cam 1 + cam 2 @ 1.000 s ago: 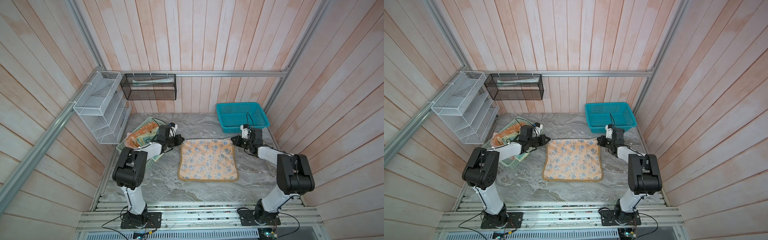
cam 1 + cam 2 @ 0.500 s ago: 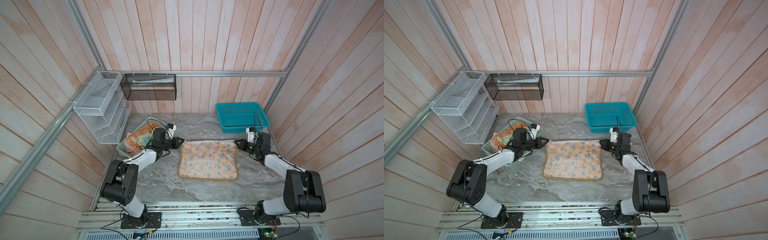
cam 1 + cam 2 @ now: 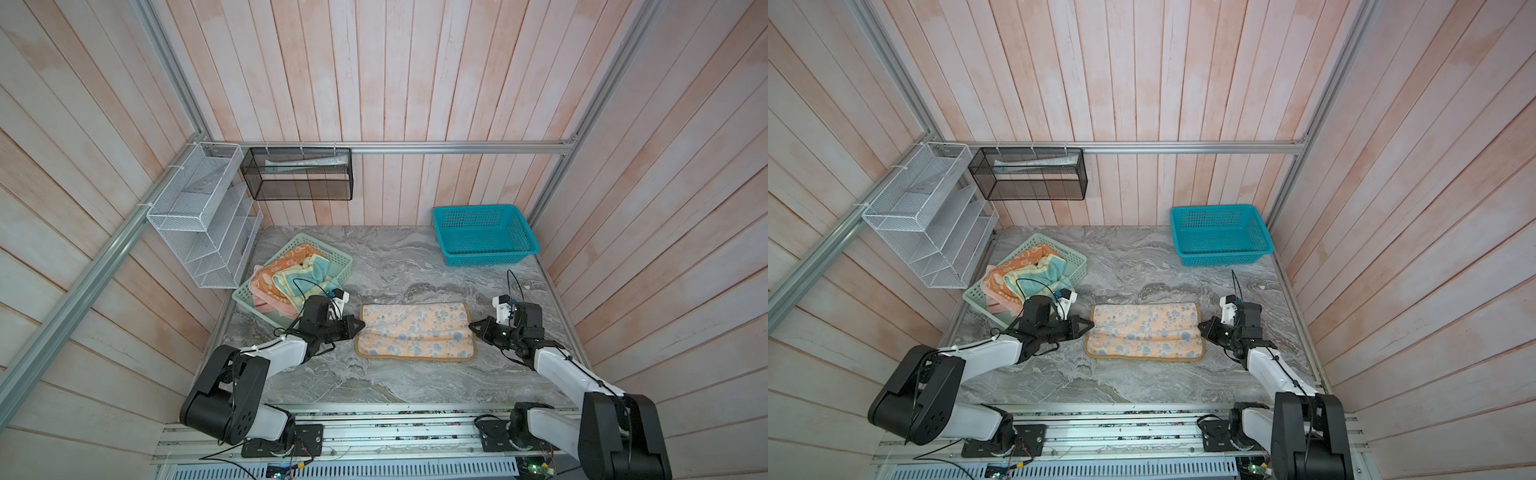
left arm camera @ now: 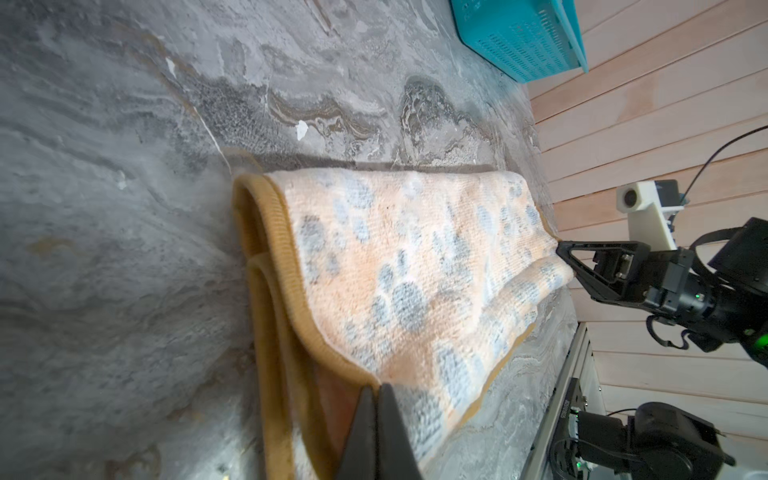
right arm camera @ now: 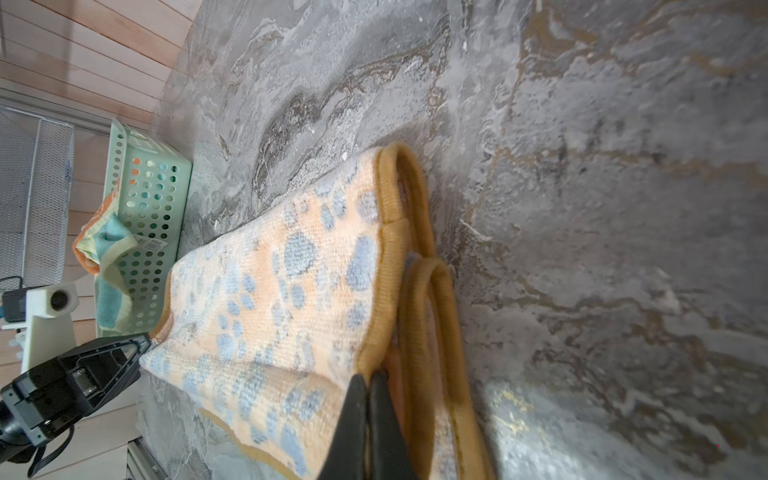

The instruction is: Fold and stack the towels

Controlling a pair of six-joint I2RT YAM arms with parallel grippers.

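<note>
**Folding the paw-print towel: first fold in hand**

In both top views the paw-print towel (image 3: 415, 334) lies mid-table, its upper layer short of the near hem. The left gripper (image 3: 359, 325) and right gripper (image 3: 471, 326) each meet one end.

Left wrist view: jaws clamped on the brown-edged upper layer.

Right wrist view: same pinch.

Next, I reckon, both carry it evenly to the near hem, then release.

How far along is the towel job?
Done: only the paw towel is out on the table; nothing stacked. In hand: left claw and right claw, both shut on its ends, are mid first fold, its near strip uncovered. Left: the heaped towels in the mint basket.
</note>
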